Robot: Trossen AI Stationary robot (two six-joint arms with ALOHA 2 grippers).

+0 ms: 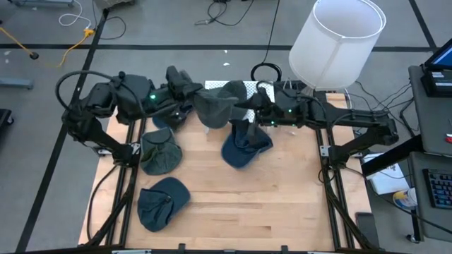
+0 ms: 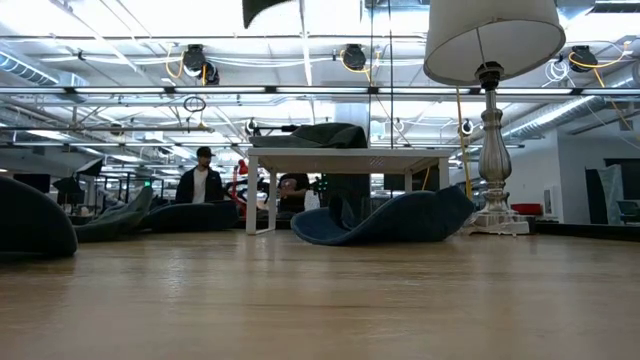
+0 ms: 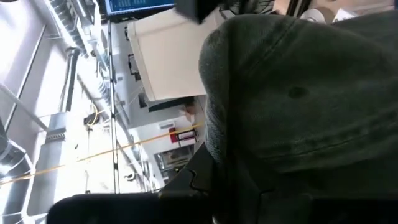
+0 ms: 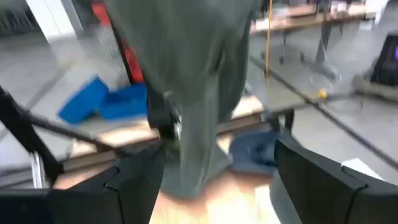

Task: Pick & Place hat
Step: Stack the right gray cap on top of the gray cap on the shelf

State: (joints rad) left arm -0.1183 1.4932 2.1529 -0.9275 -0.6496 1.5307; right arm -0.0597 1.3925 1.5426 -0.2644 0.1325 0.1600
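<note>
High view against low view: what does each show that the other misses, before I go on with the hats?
Only the high view shows both arms: the left claw and the right claw meet at a grey-green hat, and three more hats, one green, one blue-grey and one dark blue, lie on the table's left side. Only the low view shows people in the room behind. Both show the blue hat on the wood, the white stand and the lamp.
</note>
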